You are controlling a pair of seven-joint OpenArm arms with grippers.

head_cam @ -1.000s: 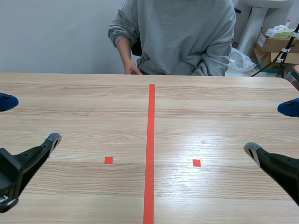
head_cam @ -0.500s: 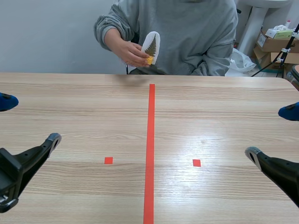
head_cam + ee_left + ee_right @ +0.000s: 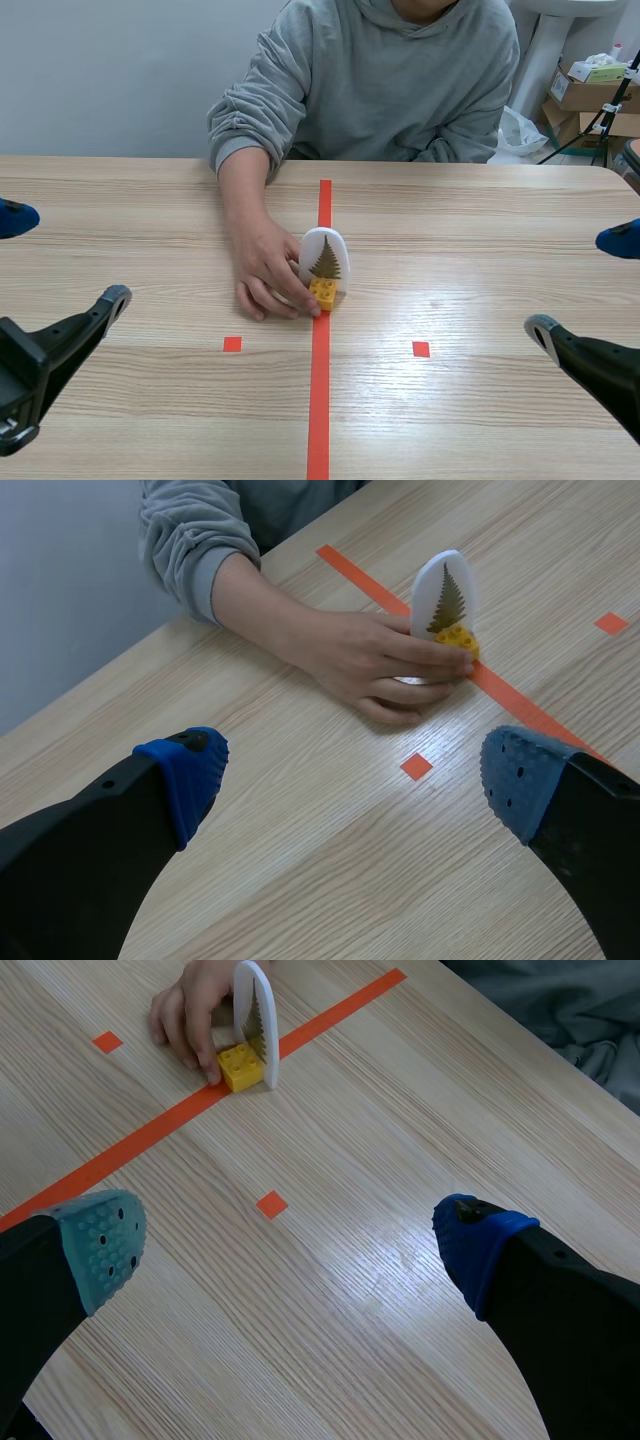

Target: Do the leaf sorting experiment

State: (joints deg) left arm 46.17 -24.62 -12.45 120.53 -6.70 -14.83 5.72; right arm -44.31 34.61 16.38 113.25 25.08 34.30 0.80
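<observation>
A white oval card bearing a fern-like leaf stands upright in a yellow brick on the red centre tape line. A person's hand holds the brick and card from the left. My left gripper is open, low at the table's left, well short of the card. My right gripper is open at the right, also apart from it. In the scene view each gripper shows both fingers.
The person in a grey sweatshirt sits across the table, forearm stretched over the far half. Small red tape squares mark each side of the centre line. Cardboard boxes stand behind the table's far right.
The person has brought the leaf card on its yellow brick down from in front of the chest and set it on the centre line. Both arms have stayed put.
</observation>
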